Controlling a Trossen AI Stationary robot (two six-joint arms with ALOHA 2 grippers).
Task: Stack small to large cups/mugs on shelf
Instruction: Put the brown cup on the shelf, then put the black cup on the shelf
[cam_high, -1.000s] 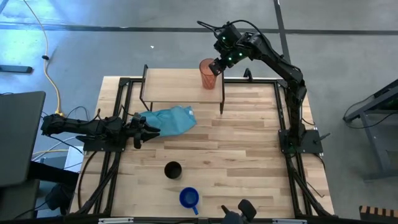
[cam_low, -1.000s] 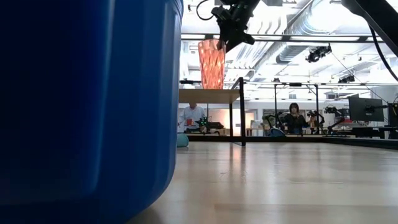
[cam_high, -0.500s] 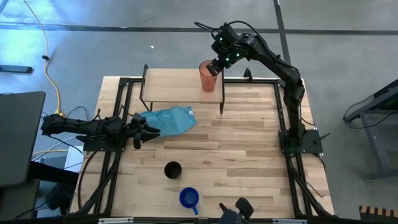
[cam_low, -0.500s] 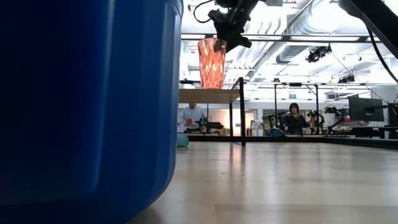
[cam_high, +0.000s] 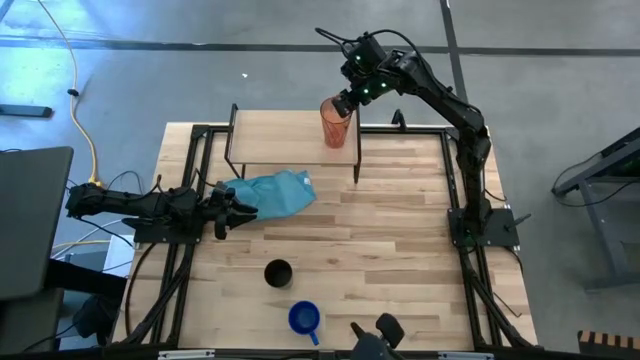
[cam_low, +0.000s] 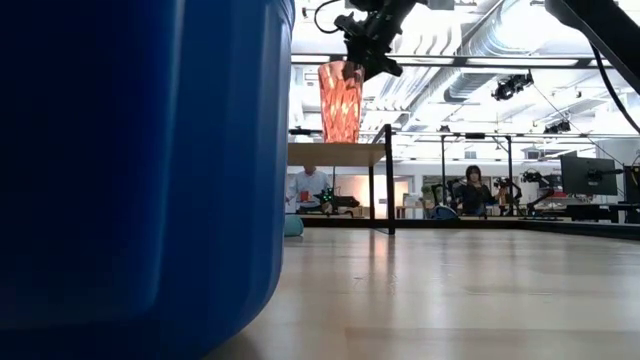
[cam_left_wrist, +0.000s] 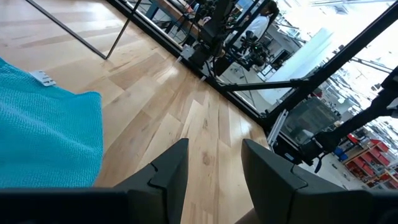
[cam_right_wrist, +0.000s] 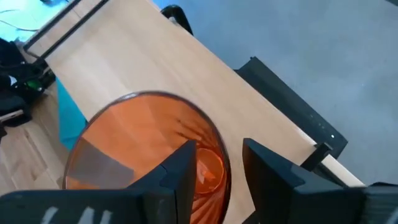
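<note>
The red-orange tumbler (cam_high: 335, 122) stands upright by its base on the shelf (cam_high: 280, 140), near the shelf's right end. It also shows in the low view as tumbler (cam_low: 340, 100). My right gripper (cam_high: 346, 100) is open above the tumbler's rim (cam_right_wrist: 214, 140). One finger stands over the inside and one outside, with a gap on both sides. The black cup (cam_high: 278, 272) and the blue mug (cam_high: 304, 318) stand on the table near its near edge. My left gripper (cam_high: 236, 210) is open and waits low at the table's left, beside the teal cloth (cam_high: 275, 192).
The blue mug (cam_low: 140, 170) fills the left of the low view. The teal cloth (cam_left_wrist: 43, 130) lies in front of the shelf, partly under it. Black frame rails (cam_high: 455, 190) run along the table's left and right sides. People sit far behind the table (cam_low: 472, 190).
My right gripper has moved slightly sideways over the tumbler's rim. The tumbler has stayed upright on the shelf.
</note>
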